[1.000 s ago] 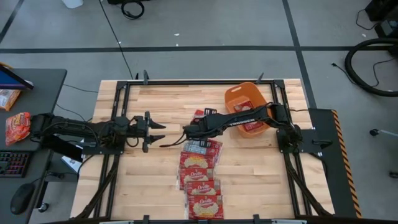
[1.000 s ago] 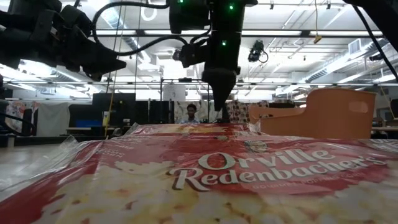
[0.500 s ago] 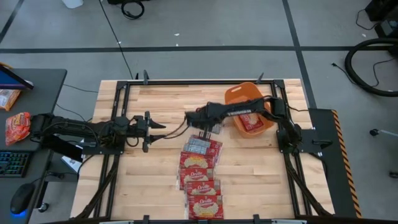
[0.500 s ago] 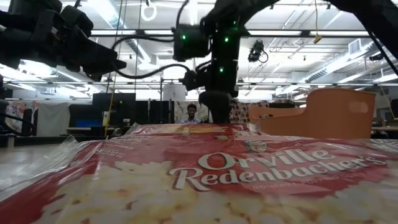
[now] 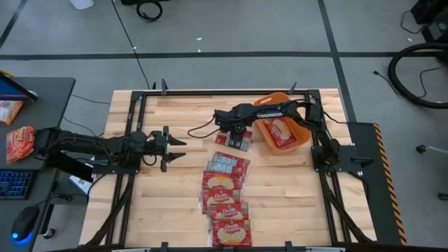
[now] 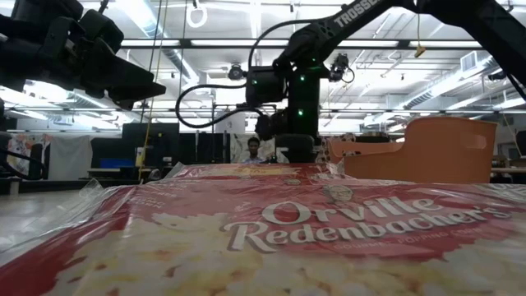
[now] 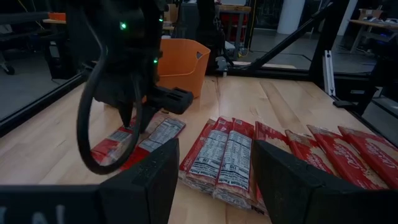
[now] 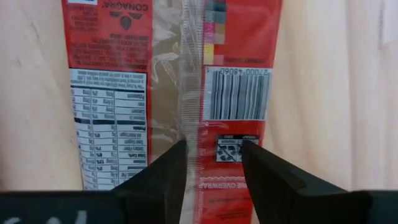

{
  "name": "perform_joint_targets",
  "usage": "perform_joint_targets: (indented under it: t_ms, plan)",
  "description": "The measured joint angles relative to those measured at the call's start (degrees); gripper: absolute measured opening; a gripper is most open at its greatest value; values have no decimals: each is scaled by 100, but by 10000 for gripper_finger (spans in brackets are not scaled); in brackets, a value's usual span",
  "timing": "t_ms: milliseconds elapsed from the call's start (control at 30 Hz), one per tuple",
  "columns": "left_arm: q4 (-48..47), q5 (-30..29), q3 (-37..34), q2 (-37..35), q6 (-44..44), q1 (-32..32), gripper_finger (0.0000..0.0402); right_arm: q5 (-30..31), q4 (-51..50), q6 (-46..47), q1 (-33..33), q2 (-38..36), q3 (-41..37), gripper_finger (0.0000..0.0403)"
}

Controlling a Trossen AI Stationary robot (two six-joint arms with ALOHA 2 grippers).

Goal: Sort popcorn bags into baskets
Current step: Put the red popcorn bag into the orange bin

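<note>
One popcorn bag lies flat on the wooden table, left of the orange basket, white printed back up. My right gripper hangs open over it, fingers pointing down, the bag's centre seam running between them. The basket holds another bag. Several more bags lie in a row toward the near edge. My left gripper waits open at the table's left, level, facing this row. My right gripper stands over the lone bag's back from above, one finger on each side of the seam. Whether the fingertips touch the wrapper, I cannot tell.
Black frame rails run along the table's sides. A side desk at the left carries an orange-red snack pouch and a keyboard. Bare wood lies between the left gripper and the bags. A person shows far behind the table.
My right gripper has swung from beside the far end of the row toward the table's far right, to a spot over the lone bag by the basket. In the low view its fingertips, together a second ago, now stand apart.
</note>
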Motion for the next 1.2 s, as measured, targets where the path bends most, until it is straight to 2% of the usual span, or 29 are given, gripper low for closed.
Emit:
perform_joint_targets:
  t_ms: [200, 467, 767, 900, 1200]
  plan:
    - [-15, 0, 0, -2, -11, 0, 206, -2, 169, -124, 57, -23, -156, 121]
    - [-29, -2, 1, -2, -15, 0, 206, -45, 227, -136, 76, -24, -199, 11]
    - [-40, -4, 1, 0, -16, 0, 206, 274, -205, -177, 208, 21, 477, 5]
    - [-35, -4, 0, -2, -17, 0, 206, 100, -214, -332, 104, 20, 606, 35]
    - [-37, -4, 0, -2, -15, 0, 206, -615, -117, -290, -539, 20, 616, 168]
